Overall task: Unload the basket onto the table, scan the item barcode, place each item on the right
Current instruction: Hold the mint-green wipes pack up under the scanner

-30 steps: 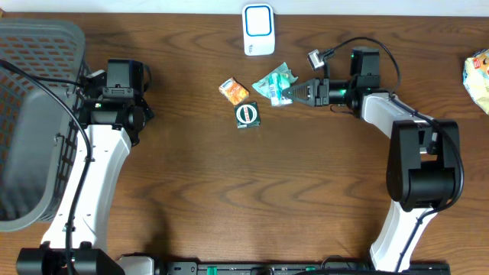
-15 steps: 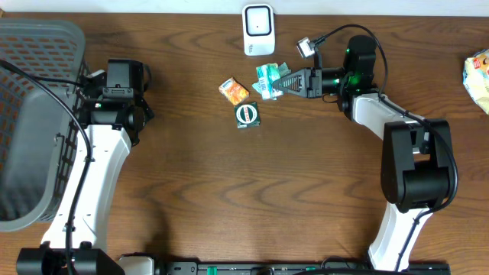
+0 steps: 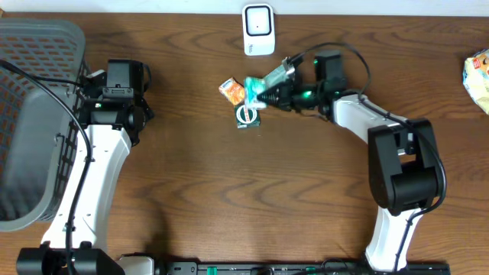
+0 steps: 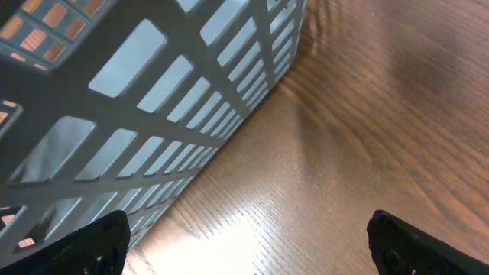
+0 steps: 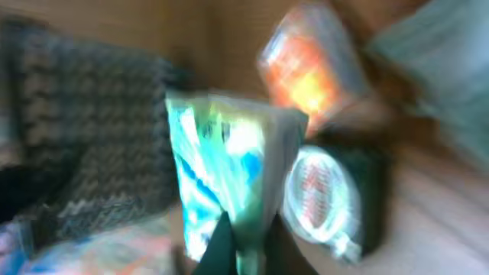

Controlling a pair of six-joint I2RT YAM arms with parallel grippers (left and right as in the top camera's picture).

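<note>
Overhead: teal packet (image 3: 254,85) pinched between the right fingers (image 3: 270,95).

Surface: dark brown wood-grain surface (image 3: 229,191); it fills the overhead frame, with the grain running left to right.
Left edge: a grey plastic lattice basket (image 3: 19,176) stands on the wood from the upper left to the lower left. In the left wrist view its gridded wall meets the wood along a slanting line.
Top centre: a white rounded scanner with a black-ringed face (image 3: 258,29).
Centre, below the scanner: a small orange foil packet (image 3: 231,90), flat and skewed.
Just below and right of it: a dark green square packet with a white ring (image 3: 246,115), flat, close beside the orange one.
Right edge: a yellow-and-white bag (image 3: 477,76), cut off by the frame and well apart from the rest.
</note>
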